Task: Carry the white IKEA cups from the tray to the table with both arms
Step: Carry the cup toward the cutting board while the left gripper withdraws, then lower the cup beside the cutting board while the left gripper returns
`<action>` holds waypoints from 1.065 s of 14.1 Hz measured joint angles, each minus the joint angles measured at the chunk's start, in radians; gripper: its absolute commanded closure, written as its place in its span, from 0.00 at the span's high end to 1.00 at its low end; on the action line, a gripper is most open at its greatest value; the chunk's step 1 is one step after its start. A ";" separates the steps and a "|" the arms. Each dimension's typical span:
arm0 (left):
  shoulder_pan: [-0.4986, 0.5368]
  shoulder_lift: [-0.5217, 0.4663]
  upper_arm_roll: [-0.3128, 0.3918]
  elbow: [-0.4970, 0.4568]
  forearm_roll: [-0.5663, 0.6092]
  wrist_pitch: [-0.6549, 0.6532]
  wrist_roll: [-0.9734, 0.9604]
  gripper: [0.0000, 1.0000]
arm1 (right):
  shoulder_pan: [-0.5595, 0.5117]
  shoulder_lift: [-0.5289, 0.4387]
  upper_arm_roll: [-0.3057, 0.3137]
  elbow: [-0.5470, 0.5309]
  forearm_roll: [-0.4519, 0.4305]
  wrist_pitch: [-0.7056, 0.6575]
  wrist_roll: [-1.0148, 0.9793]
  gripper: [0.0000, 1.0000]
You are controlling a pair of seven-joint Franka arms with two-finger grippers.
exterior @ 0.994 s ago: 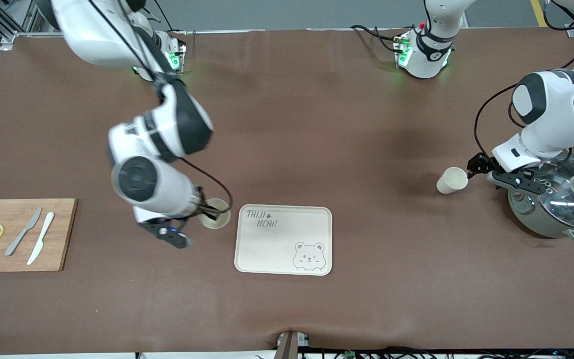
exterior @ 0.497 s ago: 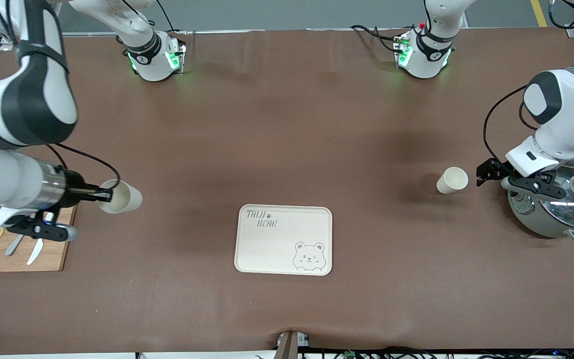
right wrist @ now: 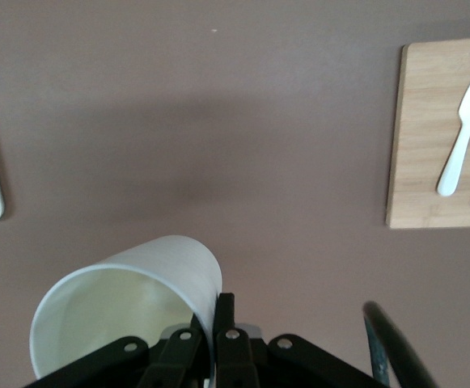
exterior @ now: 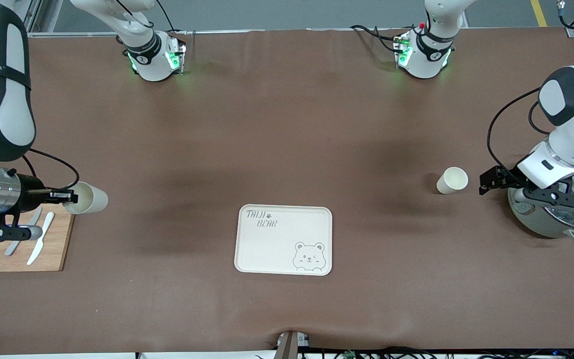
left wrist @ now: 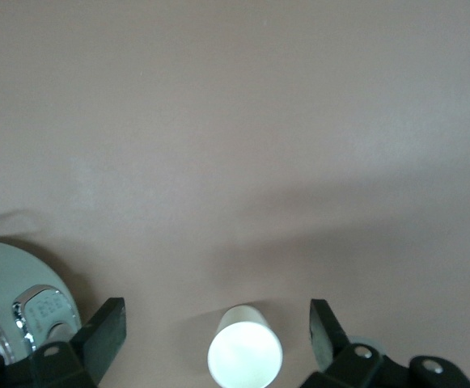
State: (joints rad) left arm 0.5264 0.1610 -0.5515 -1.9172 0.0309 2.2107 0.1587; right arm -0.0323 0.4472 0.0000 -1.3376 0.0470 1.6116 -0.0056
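One white cup point(exterior: 87, 198) lies tilted on its side in my right gripper point(exterior: 66, 198), which is shut on its rim over the table beside the corner of the cutting board. The right wrist view shows the fingers pinching the rim of that cup point(right wrist: 129, 303). The other white cup point(exterior: 452, 180) stands upright on the table toward the left arm's end. My left gripper point(exterior: 487, 182) is open and empty, between that cup and the pot. In the left wrist view this cup point(left wrist: 245, 356) shows between the spread fingers point(left wrist: 105, 331), apart from both.
A cream bear-printed tray point(exterior: 283, 239) lies mid-table near the front camera. A wooden cutting board point(exterior: 58, 249) with a grey knife, a white knife point(exterior: 42, 238) and a lemon slice lies under the right arm. A pot with a glass lid point(exterior: 561, 209) stands under the left arm.
My right gripper has carried its cup away from beside the tray to the cutting board's corner. My left gripper has drawn back from the standing cup toward the pot.
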 measured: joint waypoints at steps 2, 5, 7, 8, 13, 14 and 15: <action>-0.049 0.013 -0.001 0.025 0.033 -0.006 -0.103 1.00 | 0.001 -0.032 0.004 -0.115 -0.008 0.124 -0.004 0.00; -0.105 0.032 -0.002 0.051 0.040 -0.011 -0.202 1.00 | 0.002 -0.075 0.008 -0.274 -0.009 0.316 -0.002 0.00; -0.139 0.044 -0.002 0.061 0.048 -0.012 -0.265 1.00 | 0.002 -0.094 0.008 -0.357 -0.009 0.401 -0.001 0.00; -0.161 0.051 -0.002 0.067 0.068 -0.012 -0.312 1.00 | 0.001 -0.100 0.007 -0.394 -0.009 0.433 0.000 0.00; -0.295 0.095 -0.001 0.102 0.125 -0.012 -0.539 1.00 | -0.007 -0.109 0.003 -0.592 -0.010 0.652 0.000 0.00; -0.316 0.101 -0.001 0.109 0.125 -0.012 -0.570 1.00 | -0.008 -0.109 0.003 -0.616 -0.010 0.676 -0.001 0.00; -0.335 0.108 0.001 0.116 0.127 -0.012 -0.600 1.00 | -0.009 -0.109 0.003 -0.639 -0.010 0.704 -0.001 0.00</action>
State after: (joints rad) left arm 0.1910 0.2690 -0.5502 -1.8017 0.1578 2.1989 -0.4409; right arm -0.0409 0.3383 0.0026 -1.9767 0.0367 2.3156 -0.0063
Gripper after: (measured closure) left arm 0.000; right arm 0.956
